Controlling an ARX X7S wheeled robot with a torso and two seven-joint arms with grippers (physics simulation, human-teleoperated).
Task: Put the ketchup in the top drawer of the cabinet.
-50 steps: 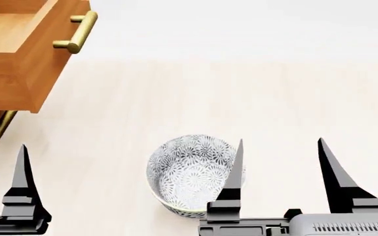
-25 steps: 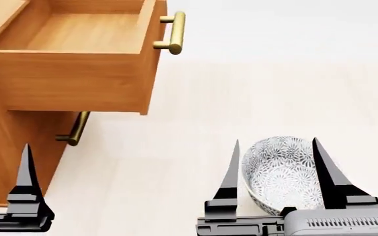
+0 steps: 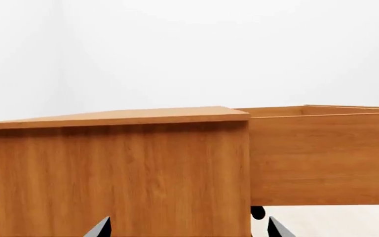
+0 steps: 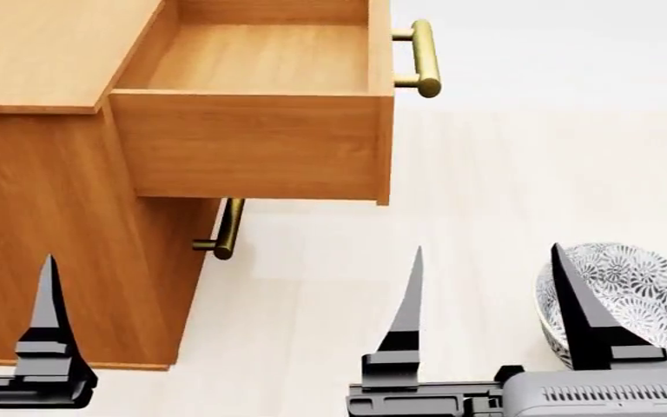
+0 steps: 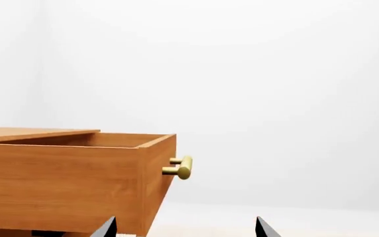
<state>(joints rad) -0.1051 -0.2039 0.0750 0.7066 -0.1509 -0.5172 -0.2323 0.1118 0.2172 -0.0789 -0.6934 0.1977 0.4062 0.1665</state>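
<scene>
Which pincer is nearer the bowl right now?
Right. In the head view the right pincer has one finger overlapping the bowl's near rim, open and empty. The left pincer sits far across, in front of the cabinet.

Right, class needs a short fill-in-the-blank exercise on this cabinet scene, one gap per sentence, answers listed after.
1. The top drawer of the cabinet is pulled ____.
2. The inside of that drawer holds ____.
3. The patterned bowl stands on the floor next to the ____ pincer.
4. Both drawer handles are coloured ____.

Missing words: open; nothing; right; brass
</scene>
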